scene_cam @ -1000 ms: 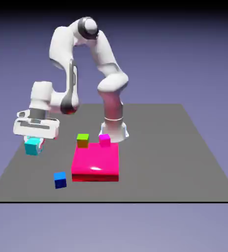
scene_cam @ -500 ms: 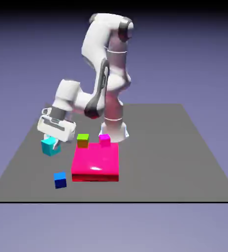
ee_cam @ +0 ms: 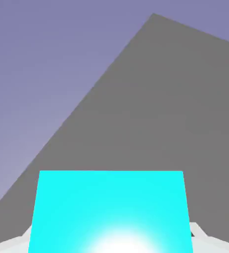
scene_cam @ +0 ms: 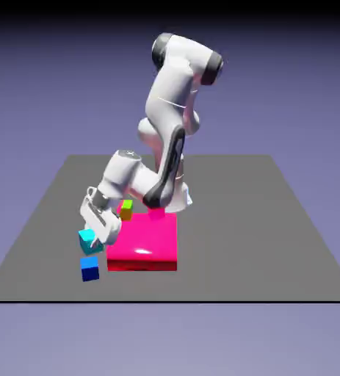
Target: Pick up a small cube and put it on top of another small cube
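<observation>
One cyan cube held low above the blue one

One grey table [scene_cam: 275,235] filled the middle of the exterior view, with a plain blue-violet backdrop behind it. The white arm [scene_cam: 174,95] bent down from the upper middle of the frame toward the lower left. Its gripper [scene_cam: 92,240] was tilted and clamped tight on the small cyan cube [scene_cam: 89,239], which hung just above the dark blue cube [scene_cam: 89,269]; whether they touched could not be told. In the hand view the cyan cube [ee_cam: 111,212] filled the bottom, hiding most of the fingers. A flat pink-red block [scene_cam: 145,242] lay just right of the gripper, with a green cube [scene_cam: 126,209] and a magenta cube [scene_cam: 156,214] near its far edge.
</observation>
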`<act>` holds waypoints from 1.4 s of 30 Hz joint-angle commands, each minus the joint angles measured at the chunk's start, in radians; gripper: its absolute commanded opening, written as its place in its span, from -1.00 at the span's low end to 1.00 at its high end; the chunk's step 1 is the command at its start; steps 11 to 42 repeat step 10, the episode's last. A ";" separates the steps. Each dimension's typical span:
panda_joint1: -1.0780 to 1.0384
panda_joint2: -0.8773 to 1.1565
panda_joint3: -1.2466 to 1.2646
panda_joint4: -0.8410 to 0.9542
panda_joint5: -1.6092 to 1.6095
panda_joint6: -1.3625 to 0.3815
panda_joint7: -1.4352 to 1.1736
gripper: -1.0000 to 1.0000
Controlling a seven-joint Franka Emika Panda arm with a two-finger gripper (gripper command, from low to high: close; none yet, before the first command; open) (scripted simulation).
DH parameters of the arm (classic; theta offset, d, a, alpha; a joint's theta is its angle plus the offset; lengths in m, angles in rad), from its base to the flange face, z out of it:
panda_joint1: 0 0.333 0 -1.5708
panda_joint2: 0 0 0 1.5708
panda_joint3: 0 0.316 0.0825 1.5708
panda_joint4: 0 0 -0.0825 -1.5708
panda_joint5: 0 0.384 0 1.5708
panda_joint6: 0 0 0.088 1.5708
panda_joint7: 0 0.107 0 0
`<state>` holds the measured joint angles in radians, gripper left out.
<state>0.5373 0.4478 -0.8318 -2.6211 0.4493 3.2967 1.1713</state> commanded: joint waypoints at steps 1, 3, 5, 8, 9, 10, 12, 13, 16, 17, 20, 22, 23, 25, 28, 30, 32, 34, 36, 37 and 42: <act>-0.036 0.007 0.032 0.006 -0.008 0.010 0.005 -1.00; -0.109 0.022 0.097 0.019 -0.027 0.032 0.018 -1.00; -0.181 0.037 0.162 0.031 -0.045 0.054 0.031 -1.00; -0.253 0.052 0.226 0.044 -0.063 0.075 0.043 1.00; -0.253 0.052 0.226 0.044 -0.063 0.075 0.043 1.00; -0.217 0.045 0.194 0.037 -0.054 0.064 0.037 1.00; -0.217 0.045 0.194 0.037 -0.054 0.064 0.037 1.00; -0.217 0.045 0.194 0.037 -0.054 0.064 0.037 1.00; -0.217 0.045 0.194 0.037 -0.054 0.064 0.037 1.00; -0.217 0.045 0.194 0.037 -0.054 0.064 0.037 1.00; -0.217 0.045 0.194 0.037 -0.054 0.064 0.037 1.00; -0.217 0.045 0.194 0.037 -0.054 0.064 0.037 1.00; -0.217 0.045 0.194 0.037 -0.054 0.064 0.037 1.00; -0.217 0.045 0.194 0.037 -0.054 0.064 0.037 1.00; -0.217 0.045 0.194 0.037 -0.054 0.064 0.037 1.00; -0.217 0.045 0.194 0.037 -0.054 0.064 0.037 1.00; -0.217 0.045 0.194 0.037 -0.054 0.064 0.037 1.00; -0.217 0.045 0.194 0.037 -0.054 0.064 0.037 1.00; -0.217 0.045 0.194 0.037 -0.054 0.064 0.037 1.00; -0.217 0.045 0.194 0.037 -0.054 0.064 0.037 1.00; -0.217 0.045 0.194 0.037 -0.054 0.064 0.037 1.00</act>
